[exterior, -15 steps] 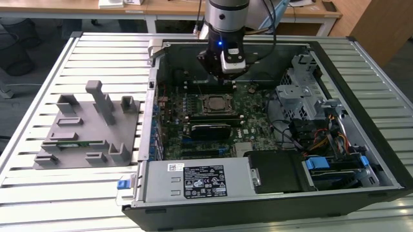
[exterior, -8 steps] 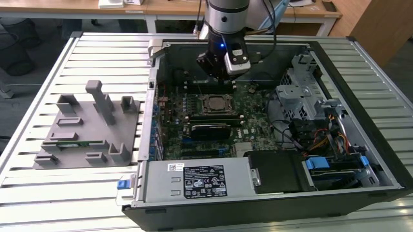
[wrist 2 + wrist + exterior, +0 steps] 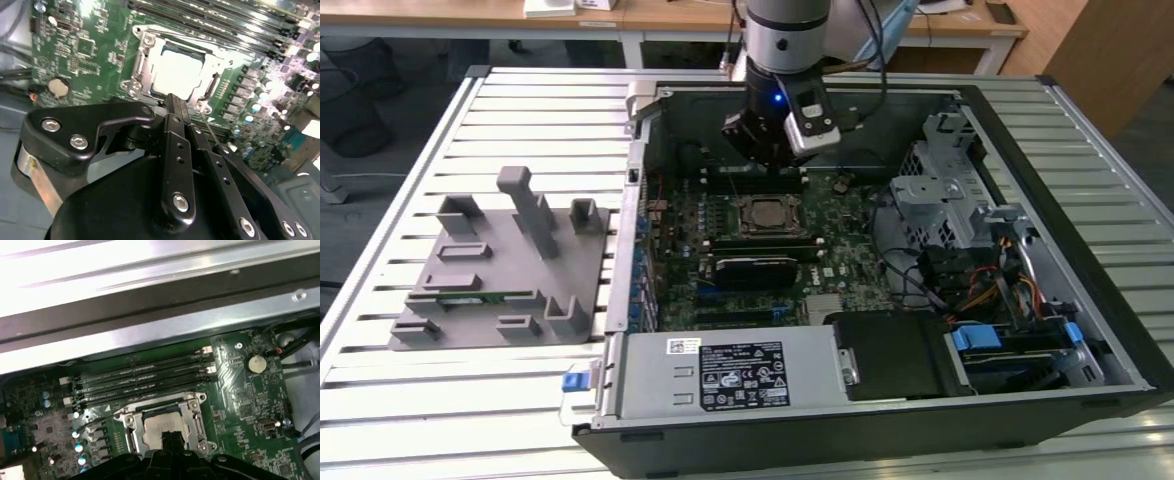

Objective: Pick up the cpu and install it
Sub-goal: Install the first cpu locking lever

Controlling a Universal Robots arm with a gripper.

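The end effector (image 3: pixel 767 165) hangs inside the open computer case (image 3: pixel 1067 395), above the motherboard (image 3: pixel 854 235). In the second wrist view its two black fingers (image 3: pixel 176 120) run side by side with no gap visible between them, pressed together, and nothing is seen in their grip. Their tips sit just above the near edge of the socket frame (image 3: pixel 142 70) without clearly touching it (contact cannot be told). The cpu (image 3: pixel 177 72) lies directly beyond the tips, seated flat in the socket, its pale metal top showing inside the frame in both wrist views (image 3: pixel 157 430). Past the socket from the end effector run the long dark memory slots (image 3: pixel 140 380), and off to one side a round coin cell (image 3: pixel 256 363) sits on the green board. In the exterior view, well apart from the end effector toward the exterior view's left, a grey fixture (image 3: pixel 487 280) stands on the slatted metal bench (image 3: pixel 400 380), with a narrow green memory stick (image 3: pixel 480 296) lying in it.
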